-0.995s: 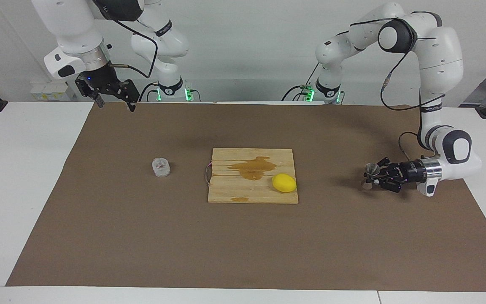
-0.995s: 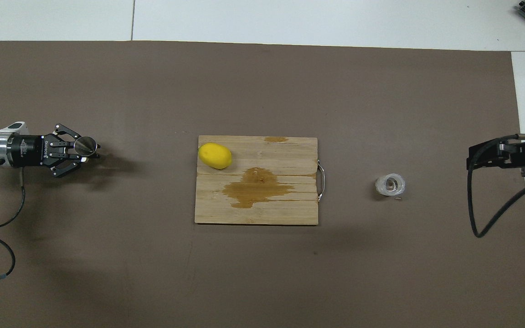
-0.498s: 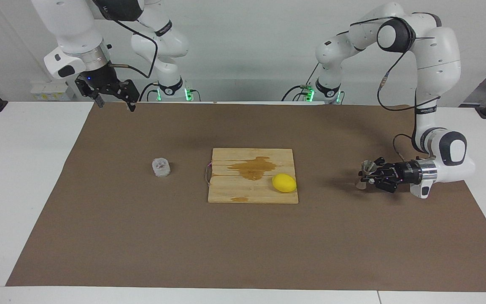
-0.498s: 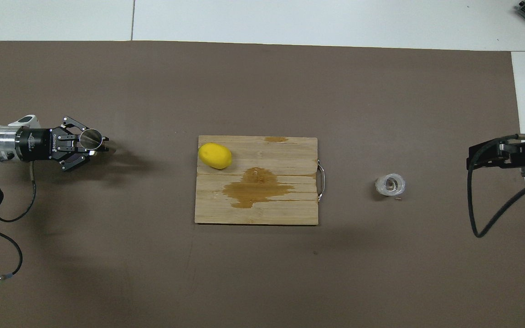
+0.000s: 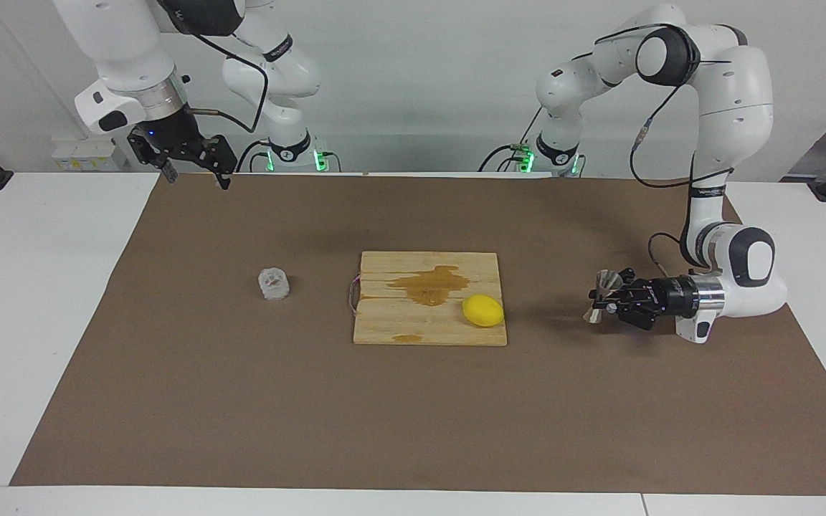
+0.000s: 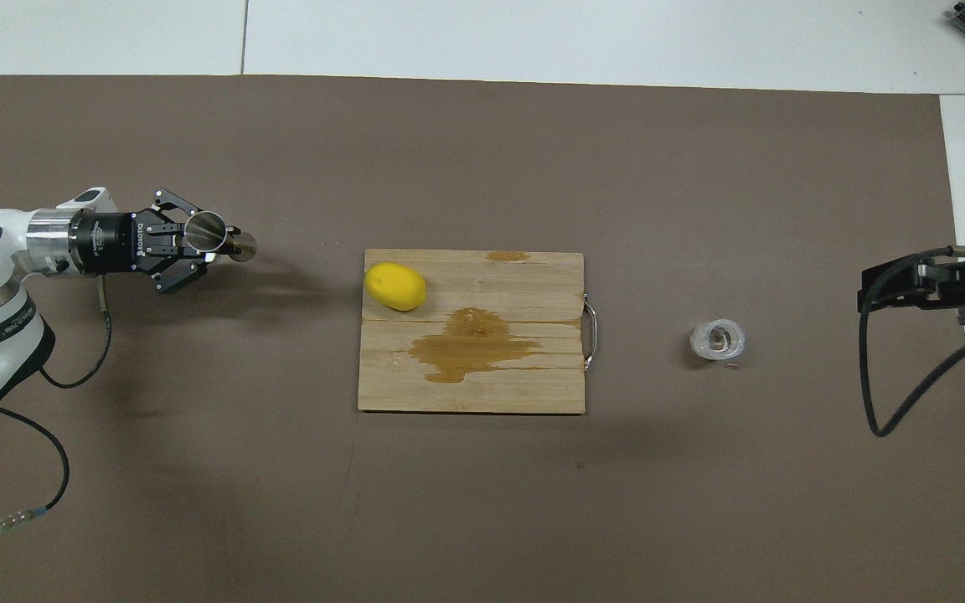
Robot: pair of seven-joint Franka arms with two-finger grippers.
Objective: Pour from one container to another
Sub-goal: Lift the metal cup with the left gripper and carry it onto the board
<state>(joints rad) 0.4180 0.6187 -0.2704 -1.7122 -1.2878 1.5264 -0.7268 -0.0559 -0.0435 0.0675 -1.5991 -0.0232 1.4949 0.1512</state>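
Left gripper [image 5: 601, 299], facing view: clenched on the small silvery steel hourglass jigger [image 5: 599, 296], tilted above the brown mat [image 5: 241, 401] at its arm's end. Right gripper [image 5: 194, 170] waits, released, raised. Squat clear faceted glass tumbler [image 5: 274, 284] stands beside the stained wooden board [image 5: 391, 330].

Overhead view: keep the jigger level while carrying. Gripper lettering unreadable.

You are looking at a robotics lab bench, not a kitchen: two white arms [image 5: 732, 86] stand bolted at the edge of a white table [image 5: 33, 287] against a bare white wall, with green status lights at their bases and loose cables. Below the left gripper [image 5: 603, 299] lies only a plain brown mat [image 5: 413, 408], a test surface.
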